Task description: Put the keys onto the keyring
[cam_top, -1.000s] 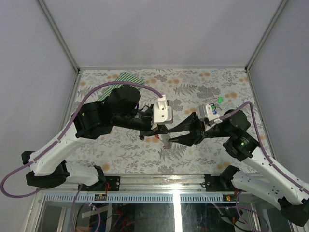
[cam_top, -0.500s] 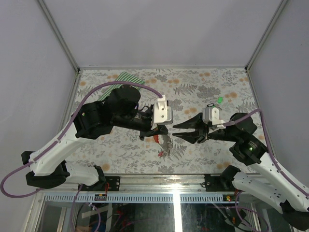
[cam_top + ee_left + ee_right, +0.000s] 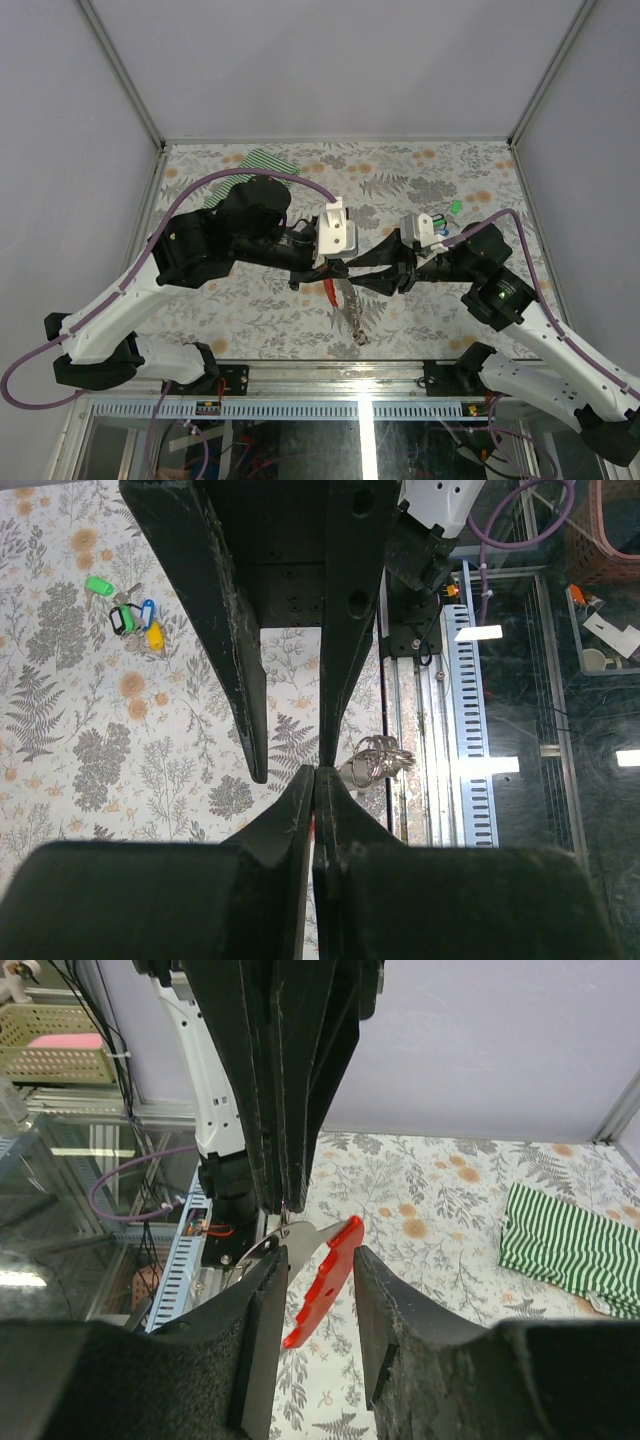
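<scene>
The keyring hangs in mid-air: a red curved loop (image 3: 325, 1280) on a silvery strip (image 3: 305, 1232), with a chain (image 3: 351, 315) trailing toward the near edge and ending in small rings (image 3: 378, 760). My left gripper (image 3: 335, 268) is shut on its top; in the right wrist view the left gripper (image 3: 285, 1195) reaches down from above. My right gripper (image 3: 320, 1260) is open, one finger on each side of the red loop. The keys (image 3: 130, 615), with green, blue and yellow tags, lie on the table far right, one green tag (image 3: 455, 206) apart.
A green-and-white striped cloth (image 3: 265, 160) lies at the far left of the floral table (image 3: 250, 310). A metal rail (image 3: 360, 408) runs along the near edge. A basket (image 3: 55, 1045) stands off the table behind the left arm.
My right gripper drew back to the right, then came back left around the red loop. The keyring's chain now hangs out longer toward the near edge. The left gripper stayed shut.
</scene>
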Controlling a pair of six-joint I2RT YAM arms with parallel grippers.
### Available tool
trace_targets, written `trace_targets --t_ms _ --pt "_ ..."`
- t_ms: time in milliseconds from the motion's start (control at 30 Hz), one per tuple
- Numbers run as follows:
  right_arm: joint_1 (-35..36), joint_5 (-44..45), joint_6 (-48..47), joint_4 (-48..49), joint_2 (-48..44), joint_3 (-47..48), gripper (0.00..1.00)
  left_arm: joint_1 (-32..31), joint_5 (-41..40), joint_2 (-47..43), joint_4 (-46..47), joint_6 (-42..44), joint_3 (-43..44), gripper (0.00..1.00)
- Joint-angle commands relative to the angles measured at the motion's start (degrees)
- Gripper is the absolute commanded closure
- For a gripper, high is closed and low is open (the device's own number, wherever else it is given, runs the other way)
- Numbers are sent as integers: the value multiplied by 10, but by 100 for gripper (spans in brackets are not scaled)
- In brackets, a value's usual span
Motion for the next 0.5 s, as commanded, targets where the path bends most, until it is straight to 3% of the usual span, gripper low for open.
trace_targets --t_ms 0,467 --pt "3 -29 33 69 -1 18 61 -4 10 -14 49 1 -3 100" --pt "5 -39 57 90 1 15 64 -5 12 -10 54 -3 1 100"
